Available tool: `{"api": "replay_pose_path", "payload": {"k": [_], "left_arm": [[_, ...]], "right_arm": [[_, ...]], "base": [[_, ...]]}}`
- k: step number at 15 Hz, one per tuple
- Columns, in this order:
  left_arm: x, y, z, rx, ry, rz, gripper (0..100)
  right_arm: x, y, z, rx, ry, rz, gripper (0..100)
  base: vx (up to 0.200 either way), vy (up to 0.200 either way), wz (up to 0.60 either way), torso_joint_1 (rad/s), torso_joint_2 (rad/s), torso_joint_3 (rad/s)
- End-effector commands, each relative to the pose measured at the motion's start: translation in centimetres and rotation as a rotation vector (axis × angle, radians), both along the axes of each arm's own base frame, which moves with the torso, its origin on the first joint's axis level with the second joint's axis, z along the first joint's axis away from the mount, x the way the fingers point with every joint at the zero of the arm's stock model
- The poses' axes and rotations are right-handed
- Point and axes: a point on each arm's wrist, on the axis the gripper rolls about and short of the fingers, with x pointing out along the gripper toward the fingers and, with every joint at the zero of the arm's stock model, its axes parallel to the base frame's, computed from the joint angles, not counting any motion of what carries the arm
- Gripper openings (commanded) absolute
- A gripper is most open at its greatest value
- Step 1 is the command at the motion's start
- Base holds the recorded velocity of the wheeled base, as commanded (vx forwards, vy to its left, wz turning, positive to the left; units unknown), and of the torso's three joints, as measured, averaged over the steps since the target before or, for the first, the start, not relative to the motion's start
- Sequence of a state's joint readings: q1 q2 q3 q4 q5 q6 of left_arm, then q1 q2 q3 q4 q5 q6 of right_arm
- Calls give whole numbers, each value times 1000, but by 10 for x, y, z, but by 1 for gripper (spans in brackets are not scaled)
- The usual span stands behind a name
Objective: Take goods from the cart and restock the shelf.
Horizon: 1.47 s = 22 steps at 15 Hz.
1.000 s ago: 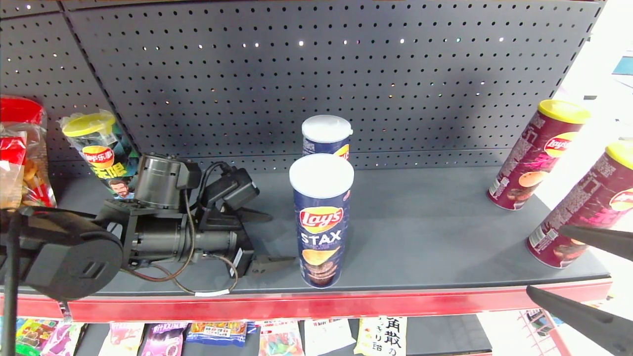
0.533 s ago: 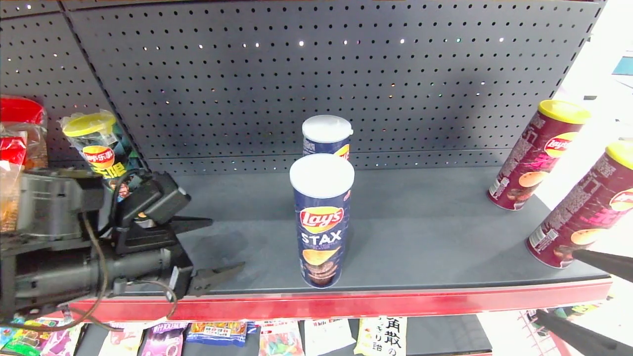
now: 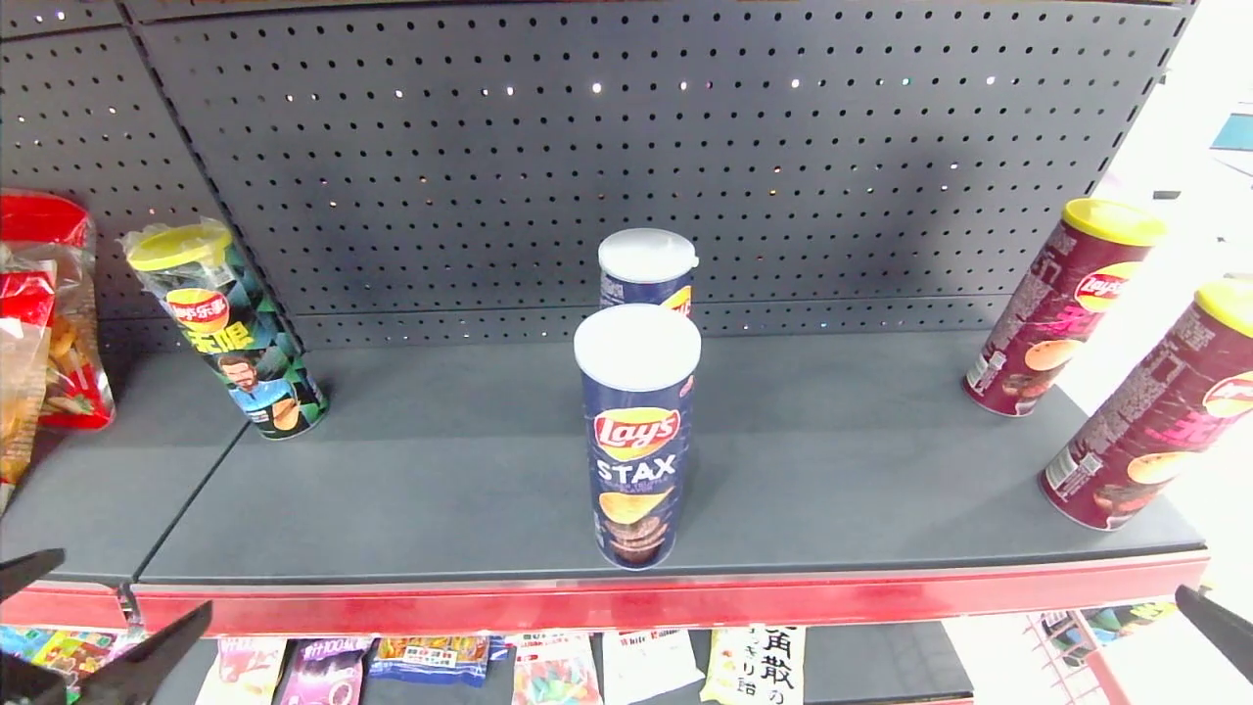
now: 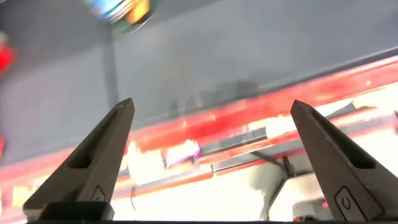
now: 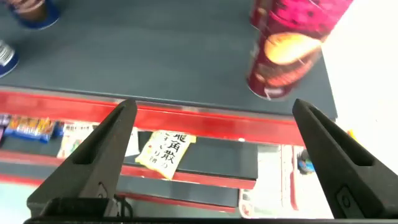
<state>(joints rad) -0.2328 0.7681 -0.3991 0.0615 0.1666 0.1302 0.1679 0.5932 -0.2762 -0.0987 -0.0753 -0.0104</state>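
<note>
Two blue chip cans with white lids stand mid-shelf, one at the front (image 3: 636,436) and one behind it (image 3: 646,269). Nothing is held. My left gripper (image 3: 137,580) hangs open in front of the shelf's red front edge (image 3: 626,602) at the lower left. The left wrist view has it (image 4: 212,104) open and empty, facing that red edge (image 4: 249,109). My right gripper (image 5: 214,106) is open and empty too, low in front of the shelf's right end, near a maroon can (image 5: 289,50). One of its fingers (image 3: 1214,627) pokes in at the head view's lower right.
A green can with a yellow lid (image 3: 227,328) stands at the left, beside red snack bags (image 3: 39,323). Two maroon cans (image 3: 1067,304) (image 3: 1140,406) stand at the right end. Snack packets (image 3: 548,671) hang on the lower shelf. A pegboard wall (image 3: 626,166) backs the shelf.
My left arm has pulled back off the shelf, away from the front blue can, to the lower left of the head view. The right gripper has sunk lower at the right.
</note>
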Motion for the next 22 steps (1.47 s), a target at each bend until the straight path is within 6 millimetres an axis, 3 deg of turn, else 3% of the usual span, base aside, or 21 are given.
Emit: {"api": "replay_pose_path", "payload": {"k": [1, 8, 16, 19, 22], "left_arm": [[-34, 9, -9, -47, -104, 47, 100], [-34, 8, -4, -69, -134, -2, 100], [-45, 11, -12, -37, -172, 10, 100], [-51, 12, -13, -28, -206, 4, 100], [-58, 14, -26, 24, -212, -2, 100]], "right_arm": [[-11, -3, -7, -11, -4, -52, 100], [-11, -8, -9, -112, 51, -209, 100], [-13, -7, -7, -105, 30, -167, 100], [-14, -7, -7, -105, 25, -167, 100], [-14, -7, -8, -118, 28, -161, 100]], "base": [[0, 0, 0, 0, 0, 0], [-29, 0, 0, 0, 0, 0], [-200, 0, 0, 2, 1, 2], [0, 0, 0, 0, 0, 0], [0, -200, 0, 2, -6, 1]]}}
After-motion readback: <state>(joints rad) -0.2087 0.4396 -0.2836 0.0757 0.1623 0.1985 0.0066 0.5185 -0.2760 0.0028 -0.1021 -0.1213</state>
